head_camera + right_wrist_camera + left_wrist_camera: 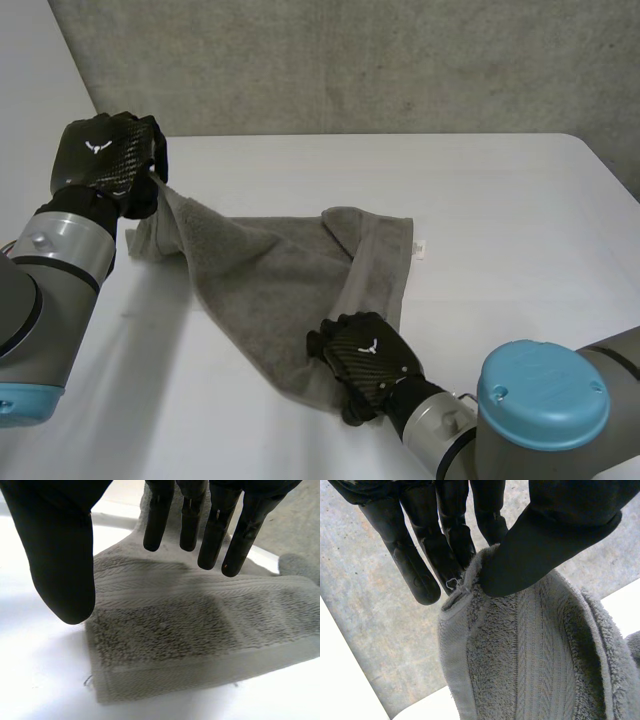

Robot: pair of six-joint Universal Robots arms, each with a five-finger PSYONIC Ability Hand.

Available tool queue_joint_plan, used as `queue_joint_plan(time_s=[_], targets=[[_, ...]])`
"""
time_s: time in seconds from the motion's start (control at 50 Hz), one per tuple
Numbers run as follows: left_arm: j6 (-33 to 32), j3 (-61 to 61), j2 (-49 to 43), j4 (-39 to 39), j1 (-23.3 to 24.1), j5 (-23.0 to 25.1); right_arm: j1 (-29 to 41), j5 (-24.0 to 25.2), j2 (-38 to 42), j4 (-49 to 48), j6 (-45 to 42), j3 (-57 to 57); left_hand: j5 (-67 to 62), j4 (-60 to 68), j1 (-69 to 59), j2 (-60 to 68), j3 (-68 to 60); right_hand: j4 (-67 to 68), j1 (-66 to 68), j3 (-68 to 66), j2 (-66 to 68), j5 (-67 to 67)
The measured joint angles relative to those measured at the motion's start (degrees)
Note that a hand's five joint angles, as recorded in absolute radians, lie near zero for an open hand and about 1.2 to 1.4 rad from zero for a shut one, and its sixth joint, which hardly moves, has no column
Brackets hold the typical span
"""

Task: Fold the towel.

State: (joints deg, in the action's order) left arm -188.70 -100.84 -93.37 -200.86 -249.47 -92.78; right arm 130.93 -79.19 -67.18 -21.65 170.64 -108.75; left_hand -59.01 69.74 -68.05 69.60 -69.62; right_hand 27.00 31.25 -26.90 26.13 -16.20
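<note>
A grey towel (270, 290) lies partly spread on the white table (500, 220), with one fold along its right side. My left hand (105, 160) holds the towel's far left corner lifted off the table. In the left wrist view the thumb (555, 545) pinches that corner of the towel (535, 655) against the fingers. My right hand (365, 365) hovers over the towel's near corner. In the right wrist view its fingers (160, 520) are straight and the thumb stands apart, just above the towel (190, 630), with nothing between them.
A small white label (420, 248) sticks out at the towel's far right edge. A grey floor shows beyond the table. Bare white tabletop stretches to the right of the towel and behind it.
</note>
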Motion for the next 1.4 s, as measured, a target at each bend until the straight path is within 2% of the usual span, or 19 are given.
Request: queue_joint_plan(time_s=[0.24, 0.46, 0.54, 0.68, 0.88, 0.92, 0.94, 0.96, 1.02, 1.16, 1.4], targets=[[0.0, -0.2, -0.2, -0.1, 0.0, 0.0, 1.7, -0.4, 3.6, -2.4, -0.5, 1.8, 0.0, 0.0, 0.0, 0.0, 0.0, 0.0, 0.2, 0.0, 0.0, -0.1], [0.0, -0.2, -0.1, -0.1, 0.0, 0.0, 1.7, -1.1, 5.6, -6.3, -1.1, 3.4, 0.0, 0.0, 0.0, 0.0, 0.0, 6.7, 7.8, -7.0, 7.6, -6.3], [0.0, -0.3, -0.1, -0.1, 0.0, 0.0, 1.6, -1.2, 6.7, -6.7, -1.1, 4.5, 0.0, 0.0, 0.0, 0.0, 0.0, 14.8, 16.8, -14.9, 15.6, -13.7], [0.0, -0.4, -0.1, -0.1, 0.0, 0.0, 1.2, -1.3, 8.0, -6.6, -2.6, 6.0, 0.0, 0.0, 0.0, 0.0, 0.0, 40.4, 45.7, -40.3, 41.3, -39.2], [0.0, -0.4, -0.2, -0.1, -0.1, 0.0, -1.3, -1.5, 7.5, -4.6, -3.9, 7.4, 0.0, 0.0, 0.0, 0.0, 0.0, 41.2, 46.7, -41.0, 41.5, -40.2], [0.0, -0.4, -0.2, -0.1, -0.1, 0.0, -1.7, -1.5, 7.4, -3.8, -3.9, 7.6, 0.0, 0.0, 0.0, 0.0, 0.0, 40.9, 46.5, -40.7, 41.3, -40.0], [0.0, -0.4, -0.2, 0.0, -0.1, 0.0, -2.2, -1.6, 7.1, -2.8, -3.9, 7.7, 0.0, 0.0, 0.0, 0.0, 0.0, 34.1, 37.8, -34.0, 33.7, -34.3], [0.0, -0.4, -0.2, 0.0, -0.1, 0.0, -2.6, -1.6, 6.7, -1.6, -3.9, 7.9, 0.0, 0.0, 0.0, 0.0, 0.0, 16.3, 19.2, -16.2, 15.8, -17.7], [0.0, -0.6, -0.2, -0.1, -0.1, 0.0, -3.1, -1.4, 5.3, 1.8, -3.5, 7.9, 0.0, 0.0, 0.0, 0.0, 0.0, 0.6, -0.7, -0.5, 1.2, -1.5], [-0.1, -1.1, -0.2, -0.3, -0.1, 0.0, -2.9, -0.9, 3.5, 4.5, -2.4, 6.9, 0.0, 0.0, 0.0, 0.0, 0.0, -1.4, -3.6, 1.2, 0.0, 1.1], [0.0, -1.4, -0.2, -0.3, -0.2, 0.1, -0.8, -0.7, 5.8, 2.4, -1.5, 6.3, 0.0, 0.0, 0.0, 0.0, 0.0, -1.4, -3.2, 1.2, 0.0, 1.0]])
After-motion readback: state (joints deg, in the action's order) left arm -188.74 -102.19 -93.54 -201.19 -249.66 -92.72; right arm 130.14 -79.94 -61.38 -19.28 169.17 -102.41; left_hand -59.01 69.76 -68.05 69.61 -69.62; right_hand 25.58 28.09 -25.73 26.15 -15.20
